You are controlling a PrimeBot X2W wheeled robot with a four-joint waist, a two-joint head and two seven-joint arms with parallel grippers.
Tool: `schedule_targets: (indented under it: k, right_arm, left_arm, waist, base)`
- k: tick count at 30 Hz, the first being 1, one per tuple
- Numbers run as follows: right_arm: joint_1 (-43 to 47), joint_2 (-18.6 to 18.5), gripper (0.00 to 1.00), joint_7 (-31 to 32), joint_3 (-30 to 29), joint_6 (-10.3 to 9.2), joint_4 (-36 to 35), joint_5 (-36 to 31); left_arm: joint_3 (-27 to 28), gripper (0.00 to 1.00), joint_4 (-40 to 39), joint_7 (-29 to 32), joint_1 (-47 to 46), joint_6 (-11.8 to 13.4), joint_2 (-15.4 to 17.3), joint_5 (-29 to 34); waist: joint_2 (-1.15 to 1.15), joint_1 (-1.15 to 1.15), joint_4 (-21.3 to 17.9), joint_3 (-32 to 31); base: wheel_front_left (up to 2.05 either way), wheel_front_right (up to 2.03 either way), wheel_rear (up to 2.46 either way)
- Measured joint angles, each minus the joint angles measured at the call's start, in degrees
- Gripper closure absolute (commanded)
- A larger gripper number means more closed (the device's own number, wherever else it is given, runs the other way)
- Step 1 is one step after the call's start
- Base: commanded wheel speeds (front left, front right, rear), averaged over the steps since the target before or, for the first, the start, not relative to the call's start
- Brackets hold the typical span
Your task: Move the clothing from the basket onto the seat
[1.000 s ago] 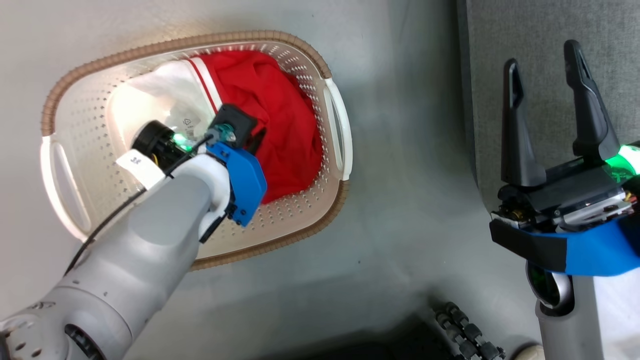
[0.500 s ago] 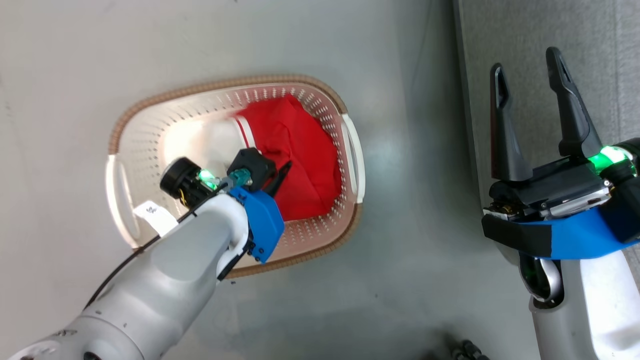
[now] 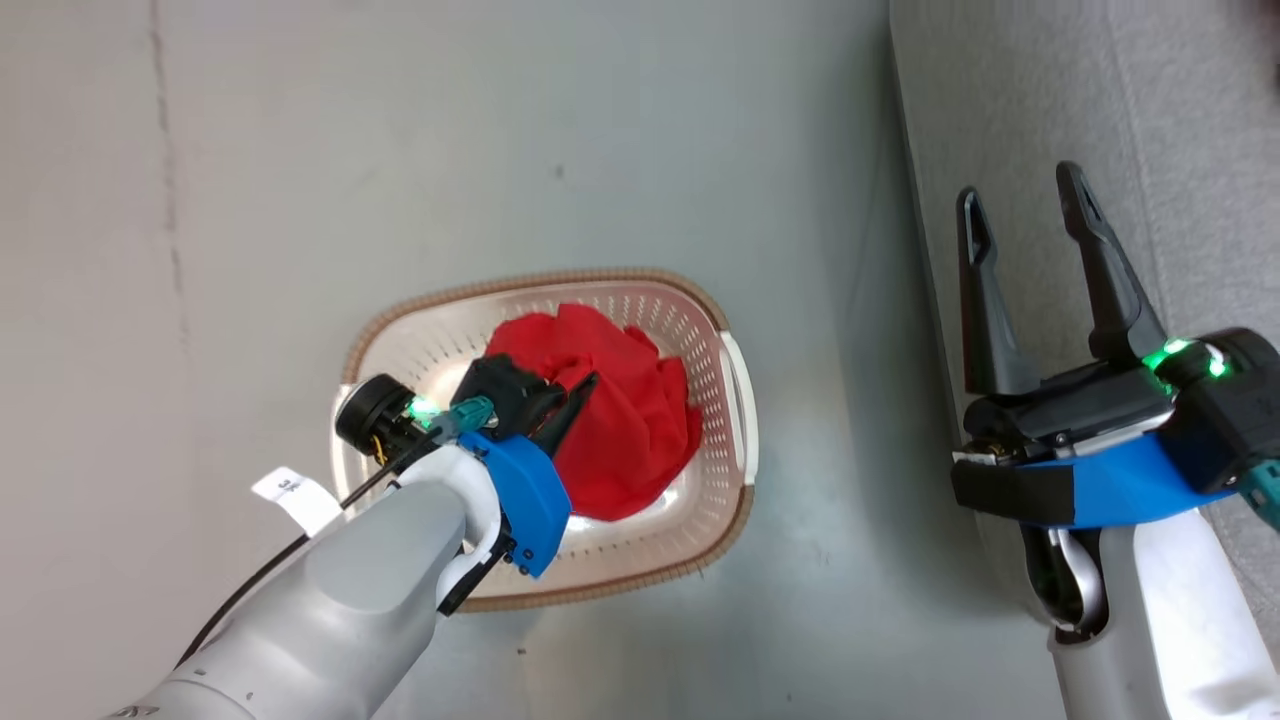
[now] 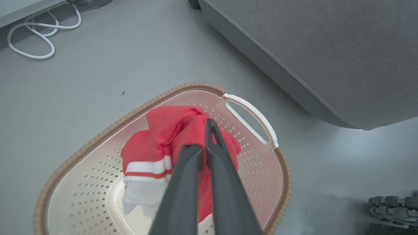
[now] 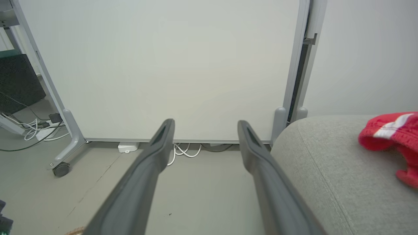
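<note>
Left gripper [image 3: 578,392] is pinching shut on red garment [image 3: 635,430], bunched over basket [image 3: 560,279] middle, clear of the brown rim. Bare floor [image 3: 830,330] is separating basket from seat [image 3: 1010,110] edge. Right gripper [image 3: 1020,185] is hanging wide open, empty, over that edge. Second red garment [image 5: 390,130] is lying on seat. White tag [image 3: 295,495] on left arm: writing unreadable

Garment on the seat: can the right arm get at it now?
Probably yes: the right gripper is open and empty by the seat, nothing lying between it and the garment.
</note>
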Motion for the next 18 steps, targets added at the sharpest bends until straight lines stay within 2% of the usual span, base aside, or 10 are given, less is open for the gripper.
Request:
schedule_targets:
  k: [5, 18]
  right_arm:
    - [1.38, 0.00, 0.00, -0.01, -0.03, 0.00, 1.42, 0.27]
    - [6.06, 0.00, 0.00, -0.01, -0.34, 0.00, 4.05, 1.18]
  left_arm:
    - [3.92, 1.00, -3.78, -0.09, 0.74, 0.00, 1.38, 0.40]
    - [18.93, 1.00, -12.54, -0.08, 7.82, 0.00, 3.72, 7.73]
  waist:
    - [0.00, 0.00, 1.07, -4.66]
    - [0.00, 0.00, 2.50, -15.44]
  base:
    - [0.00, 0.00, 0.00]
    - [0.00, 0.00, 0.00]
